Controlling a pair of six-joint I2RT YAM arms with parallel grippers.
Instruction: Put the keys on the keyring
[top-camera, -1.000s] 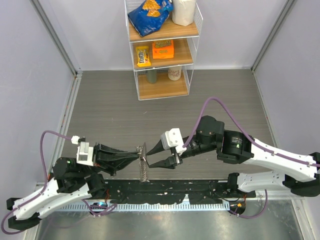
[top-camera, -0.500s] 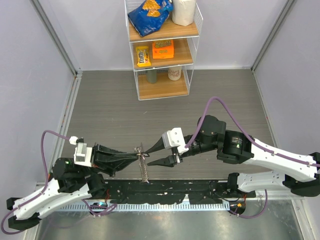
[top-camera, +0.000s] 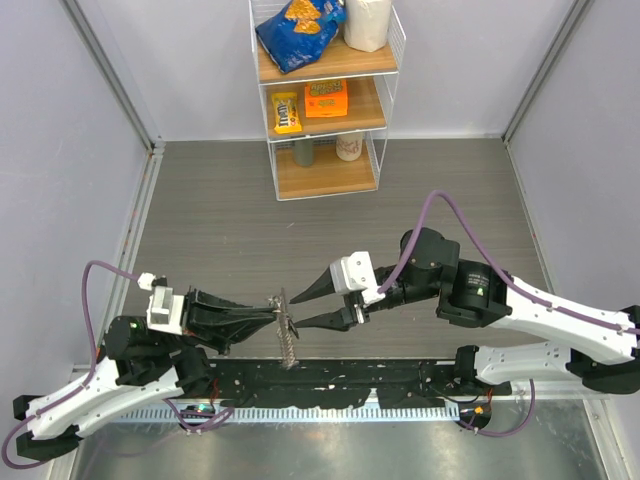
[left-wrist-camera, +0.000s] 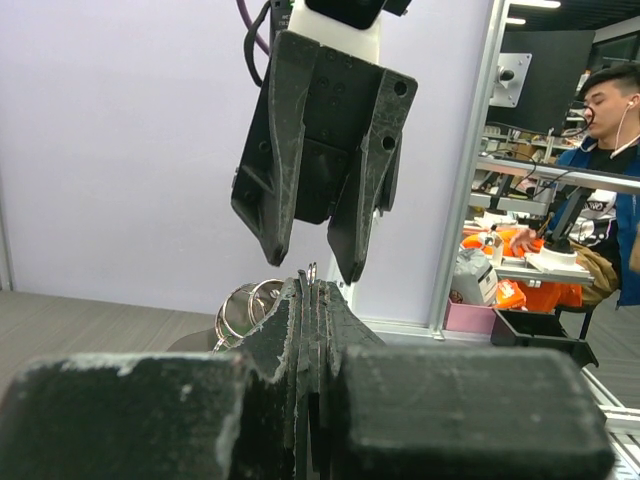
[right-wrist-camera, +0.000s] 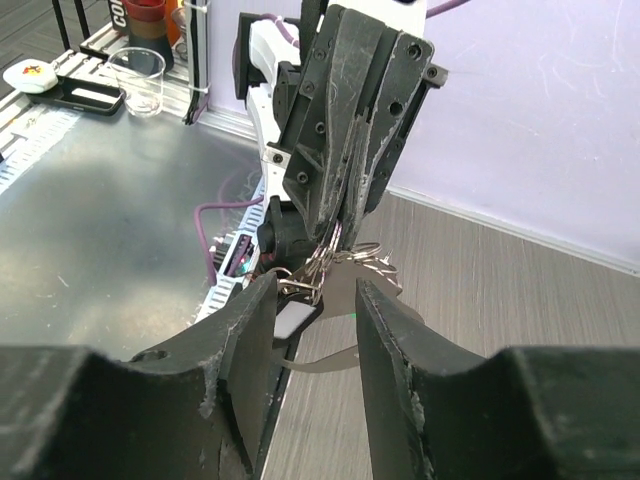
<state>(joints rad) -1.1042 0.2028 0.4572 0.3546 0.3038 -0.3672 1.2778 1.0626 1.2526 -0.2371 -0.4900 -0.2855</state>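
Observation:
My left gripper (top-camera: 273, 319) is shut on the keyring (top-camera: 284, 322), a bunch of thin silvery wire loops whose tail hangs down toward the table. In the left wrist view a thin ring edge (left-wrist-camera: 312, 273) pokes out between my shut fingers, and more loops (left-wrist-camera: 243, 305) show to their left. My right gripper (top-camera: 298, 311) faces it, open, with one finger on each side of the bunch and not touching it. From the right wrist the loops (right-wrist-camera: 340, 255) dangle under the left gripper (right-wrist-camera: 350, 120), with a whitish flat piece (right-wrist-camera: 293, 321) among them. I can make out no coloured key heads.
A wire shelf rack (top-camera: 325, 95) with snack packs stands at the back of the grey table. A black rail (top-camera: 330, 385) runs along the near edge, with a metal surface behind the arm bases. A clear plastic cup (right-wrist-camera: 140, 85) sits on that metal surface.
My right gripper has risen slightly and its fingers have narrowed a little. The left gripper and the keyring have barely moved.

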